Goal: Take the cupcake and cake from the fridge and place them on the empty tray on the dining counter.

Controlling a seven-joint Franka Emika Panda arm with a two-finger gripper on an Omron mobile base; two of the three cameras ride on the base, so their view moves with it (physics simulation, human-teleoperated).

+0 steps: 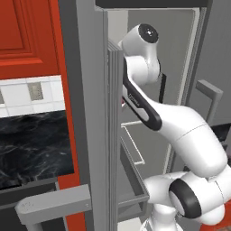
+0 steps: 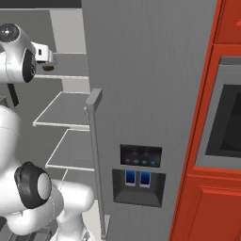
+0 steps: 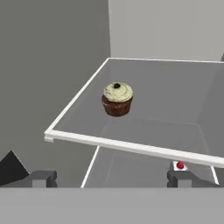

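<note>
The cupcake (image 3: 117, 99), brown with a cream top and a dark dot, stands upright on a white-rimmed glass shelf (image 3: 131, 148) inside the fridge (image 2: 141, 70). My gripper (image 3: 111, 179) is open and empty. It hangs in front of the shelf's front edge, short of the cupcake and slightly above it. On the shelf below, a red-topped bit of the cake (image 3: 180, 166) peeks out just above my right fingertip (image 3: 181, 178); the rest of it is hidden. My arm (image 1: 144, 108) reaches past the open door's edge (image 1: 113, 135) into the fridge.
The shut fridge door with dispenser panel (image 2: 139, 175) and bar handle (image 2: 94, 155) stands right of the arm. Lower shelves (image 2: 66, 113) lie beneath. A red cabinet with an oven (image 2: 226, 122) is at the right. A black marble wall counter (image 1: 31, 144) is at the left.
</note>
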